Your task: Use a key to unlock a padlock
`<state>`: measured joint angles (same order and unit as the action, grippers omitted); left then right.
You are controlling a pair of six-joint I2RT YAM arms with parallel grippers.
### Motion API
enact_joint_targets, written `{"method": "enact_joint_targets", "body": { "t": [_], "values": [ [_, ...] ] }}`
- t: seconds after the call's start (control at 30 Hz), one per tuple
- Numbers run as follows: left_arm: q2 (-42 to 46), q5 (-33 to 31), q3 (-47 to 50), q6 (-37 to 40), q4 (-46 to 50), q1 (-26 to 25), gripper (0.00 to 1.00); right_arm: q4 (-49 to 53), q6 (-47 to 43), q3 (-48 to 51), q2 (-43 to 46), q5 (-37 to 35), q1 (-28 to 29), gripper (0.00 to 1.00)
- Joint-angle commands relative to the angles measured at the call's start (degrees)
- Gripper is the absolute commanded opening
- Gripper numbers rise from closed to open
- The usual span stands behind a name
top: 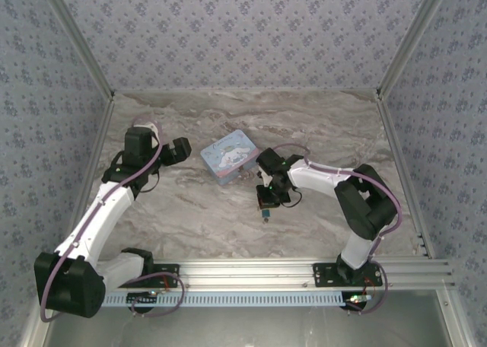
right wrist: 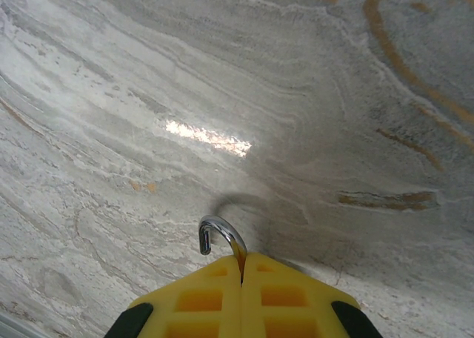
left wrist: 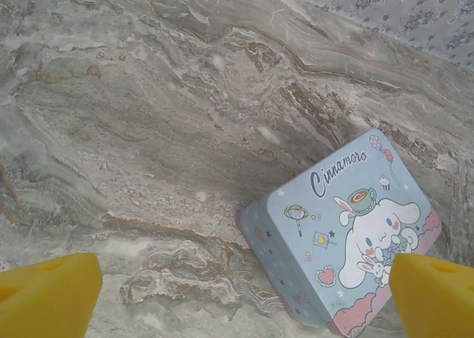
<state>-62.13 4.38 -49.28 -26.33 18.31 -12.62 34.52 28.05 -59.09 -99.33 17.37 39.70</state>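
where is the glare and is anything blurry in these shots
right wrist: a white glare streak on the marble table, and the shackle throws a soft shadow behind it; left wrist: even light, tin print crisp, yellow fingers slightly soft; top external: flat, even light, no glare

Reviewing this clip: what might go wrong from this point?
1. The right claw is shut on the padlock, only its thin shackle poking past the fingertips; so slight a hold may twist or slip.
2. The left claw hangs wide open close to the tin; a careless move might knock it away.
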Motion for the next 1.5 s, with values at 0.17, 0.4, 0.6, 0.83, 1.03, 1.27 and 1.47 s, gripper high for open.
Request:
{"method": "enact_joint_targets", "body": {
  "t": [0.17, 0.4, 0.6, 0.83, 1.03, 1.27, 1.47],
  "values": [
    [1.5, -0.9, -1.4, 0.9, 1.1, 0.6, 0.99, 0.7, 0.3, -0.9, 1.0, -0.9, 0.3, 0.15],
    [1.4, -0.1, -3.7, 0.4, 3.2, 1.4, 0.99, 2.3, -0.8, -0.6, 7.1, -3.7, -0.8, 0.35],
    [2.0, 2.8, -4.3, -2.2, 4.3, 3.2, 0.99, 3.6, -2.3, 0.5, 16.6, -6.1, -3.4, 0.46],
    [4.1, 4.1, -3.7, -5.7, 4.4, 4.3, 0.99, 2.6, -2.4, 4.9, 31.0, -8.3, -9.9, 0.56],
    [6.8, 4.3, -1.3, -8.1, 4.5, 4.3, 0.99, -1.6, -2.0, 10.2, 42.0, -6.6, -18.3, 0.67],
    [10.4, 4.1, 1.4, -9.0, 5.5, 4.4, 1.00, -3.7, -3.5, 11.8, 44.3, -3.2, -25.7, 0.79],
    [12.5, 3.2, 1.7, -7.8, 7.3, 4.5, 0.99, -8.1, -4.3, 13.9, 47.1, -2.5, -31.4, 0.92]
  ]
}}
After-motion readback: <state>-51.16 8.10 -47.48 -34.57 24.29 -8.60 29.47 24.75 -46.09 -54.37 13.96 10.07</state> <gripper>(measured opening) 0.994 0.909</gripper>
